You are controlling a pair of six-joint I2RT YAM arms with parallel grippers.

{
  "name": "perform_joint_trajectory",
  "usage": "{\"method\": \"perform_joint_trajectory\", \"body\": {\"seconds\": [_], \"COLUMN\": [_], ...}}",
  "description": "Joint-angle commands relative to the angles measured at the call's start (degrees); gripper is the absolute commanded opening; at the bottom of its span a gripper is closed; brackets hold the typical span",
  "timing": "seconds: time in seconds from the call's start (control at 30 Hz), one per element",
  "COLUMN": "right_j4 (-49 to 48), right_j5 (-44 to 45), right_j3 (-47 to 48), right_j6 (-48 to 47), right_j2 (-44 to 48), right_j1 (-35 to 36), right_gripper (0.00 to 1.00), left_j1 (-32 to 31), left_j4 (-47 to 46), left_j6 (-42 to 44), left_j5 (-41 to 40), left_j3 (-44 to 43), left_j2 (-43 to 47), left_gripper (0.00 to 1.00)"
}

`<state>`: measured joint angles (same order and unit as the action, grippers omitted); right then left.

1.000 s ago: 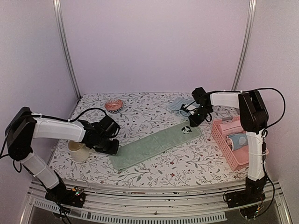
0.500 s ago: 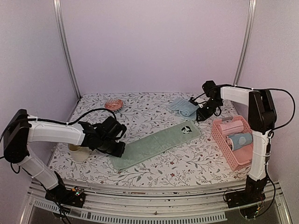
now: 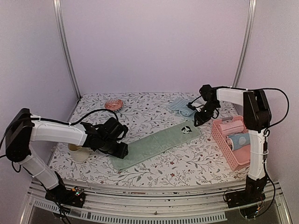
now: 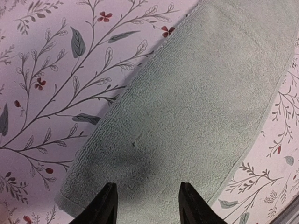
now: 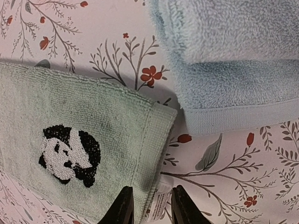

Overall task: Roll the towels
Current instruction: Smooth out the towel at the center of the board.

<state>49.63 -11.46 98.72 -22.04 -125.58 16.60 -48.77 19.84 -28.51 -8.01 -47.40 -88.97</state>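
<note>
Top external view: sage green towel [image 3: 156, 145] lay flat and unrolled, a long strip running diagonally across the floral table [image 3: 187, 163] from near-left to far-right. Light blue towel [image 3: 182, 106] sat folded at the far right, just beyond the strip's far end. Whether the two cloths touched could not be resolved.

Left gripper [image 3: 122, 150] was at the near-left end of the green towel. Left wrist view: both fingertips [image 4: 105, 205] were spread wide over the terry close to that short end, with nothing between them. A soft shadow fell on the pile below. Contact with the cloth could not be told.

Right gripper [image 3: 198, 121] was low at the far end of the strip, between the blue towel and the pink basket [image 3: 219, 135]. Right wrist view: the jaws stood only a narrow gap apart above the hemmed corner, where a white label [image 5: 159, 200] stuck out from the edge. No cloth was seen pinched. A black-and-white panda patch [image 5: 70, 154] sat on the green towel beside that corner.

Other items noted:
- The basket at the right edge held a pink towel [image 3: 229, 128] and a blue cylinder [image 3: 239, 140].
- A pale cup [image 3: 78, 151] stood beside the left arm.
- A small pink dish [image 3: 113, 104] sat at the far left.
</note>
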Motion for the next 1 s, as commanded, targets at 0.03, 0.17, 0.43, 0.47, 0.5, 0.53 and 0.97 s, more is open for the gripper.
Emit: {"method": "perform_joint_trajectory", "body": {"seconds": [0.03,0.17,0.43,0.47,0.5,0.53,0.97], "right_j4": [1.0,0.6,1.2,1.3,1.4,1.6,2.3], "right_j5": [1.0,2.8,8.5,9.6,10.7,11.3,5.3], "right_j3": [1.4,1.4,0.9,0.6,0.4,0.2,3.3], "right_j6": [-0.3,-0.4,-0.4,-0.1,0.1,0.3,-0.4], "right_j2": [-2.5,-3.2,-5.1,-5.3,-5.5,-5.6,-4.2], "right_j1": [1.0,1.8,3.9,3.9,3.9,3.8,0.1], "right_gripper": [0.31,0.31,0.31,0.31,0.31,0.3,0.03], "left_j1": [-0.8,-0.8,-0.8,-0.8,-0.8,-0.8,-0.8], "left_j4": [-1.2,-0.9,-0.1,0.1,0.3,0.4,0.9], "left_j6": [0.5,0.3,0.0,0.0,-0.1,-0.1,-0.2], "left_j5": [-0.4,-1.2,-2.4,-2.5,-2.7,-2.9,-4.2], "left_j3": [-0.5,-0.5,-0.8,-0.8,-0.7,-0.6,0.3], "left_j2": [-1.7,-1.7,-2.3,-2.3,-2.2,-2.1,-2.3], "left_gripper": [0.45,0.45,0.43,0.43,0.43,0.43,0.43]}}
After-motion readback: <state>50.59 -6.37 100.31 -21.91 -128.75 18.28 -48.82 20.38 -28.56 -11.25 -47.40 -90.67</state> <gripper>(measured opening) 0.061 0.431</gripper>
